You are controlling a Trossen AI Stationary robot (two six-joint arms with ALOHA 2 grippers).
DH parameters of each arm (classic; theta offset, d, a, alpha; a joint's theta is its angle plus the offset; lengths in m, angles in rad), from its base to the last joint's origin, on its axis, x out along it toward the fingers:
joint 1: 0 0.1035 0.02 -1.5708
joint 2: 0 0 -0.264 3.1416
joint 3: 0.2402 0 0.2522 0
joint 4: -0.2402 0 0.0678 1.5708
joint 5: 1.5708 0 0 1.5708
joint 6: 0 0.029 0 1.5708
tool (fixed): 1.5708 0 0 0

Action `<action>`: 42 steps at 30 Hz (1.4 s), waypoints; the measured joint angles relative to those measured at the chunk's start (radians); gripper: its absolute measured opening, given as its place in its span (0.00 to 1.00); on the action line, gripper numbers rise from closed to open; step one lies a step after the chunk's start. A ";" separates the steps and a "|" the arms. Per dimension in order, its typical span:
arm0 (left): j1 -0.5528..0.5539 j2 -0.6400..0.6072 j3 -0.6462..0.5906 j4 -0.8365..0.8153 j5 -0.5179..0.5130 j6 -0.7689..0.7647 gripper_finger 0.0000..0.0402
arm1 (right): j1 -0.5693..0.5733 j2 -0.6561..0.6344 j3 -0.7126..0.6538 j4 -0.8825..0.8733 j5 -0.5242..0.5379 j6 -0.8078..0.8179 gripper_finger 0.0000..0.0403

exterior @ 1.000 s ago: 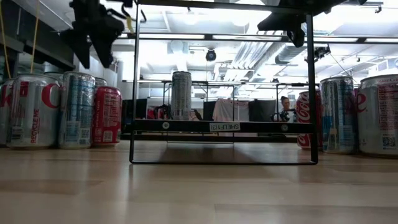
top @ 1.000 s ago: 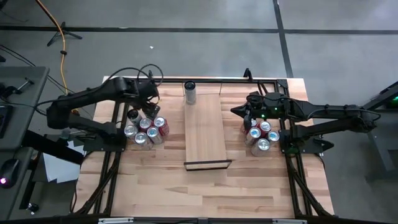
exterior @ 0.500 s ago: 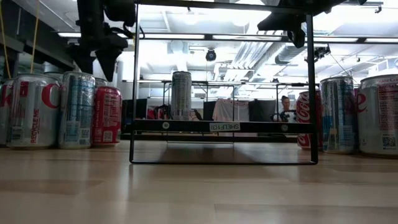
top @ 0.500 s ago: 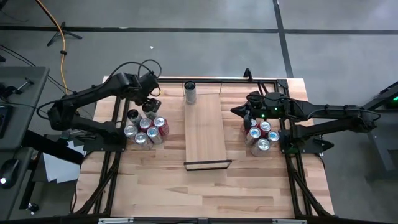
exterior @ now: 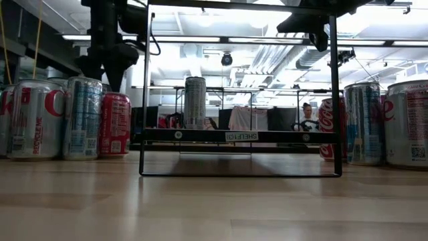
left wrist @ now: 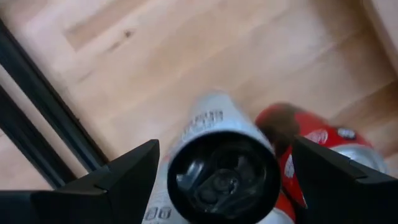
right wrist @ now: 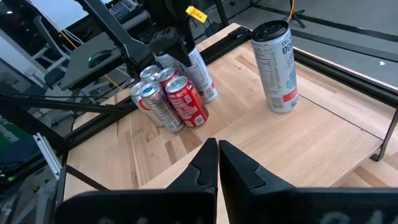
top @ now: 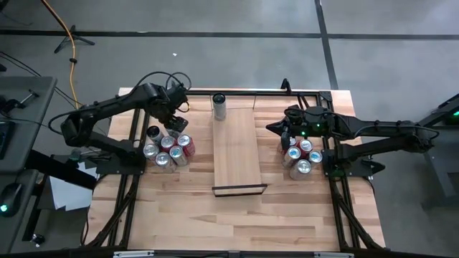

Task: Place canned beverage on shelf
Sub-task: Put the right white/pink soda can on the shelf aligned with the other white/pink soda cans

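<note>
The shelf (top: pixel 238 154) is a pale board in the table's middle, with its black lip toward the near edge. One tall can (top: pixel 219 107) stands upright on its far end. A cluster of cans (top: pixel 166 150) stands on the table left of the shelf. My left gripper (top: pixel 174 120) hangs open over that cluster, pointing down. In the left wrist view its fingers (left wrist: pixel 124 180) stand on either side of a slim white can with a black top (left wrist: pixel 217 155), without touching it. My right gripper (top: pixel 272 129) waits shut, right of the shelf.
A second cluster of cans (top: pixel 301 159) stands on the table right of the shelf, under the right arm. A red can (left wrist: pixel 311 143) stands tight against the slim white one. Black frame rails (top: pixel 129 179) run along both sides of the table.
My left gripper has come down over the left cluster of cans, shifting a little toward the table's right and near edges. It has stayed open. No can has moved.
</note>
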 joint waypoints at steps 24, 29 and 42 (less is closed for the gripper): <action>-0.001 0.075 0.004 -0.031 -0.020 0.046 0.46 | -0.001 0.000 0.000 0.000 0.011 -0.021 0.00; 0.000 0.079 0.054 -0.041 -0.029 0.062 0.46 | -0.001 0.000 0.000 0.000 0.011 -0.021 0.00; -0.042 0.077 0.406 -0.155 -0.029 0.145 0.46 | -0.001 0.000 0.000 0.000 0.011 -0.018 0.00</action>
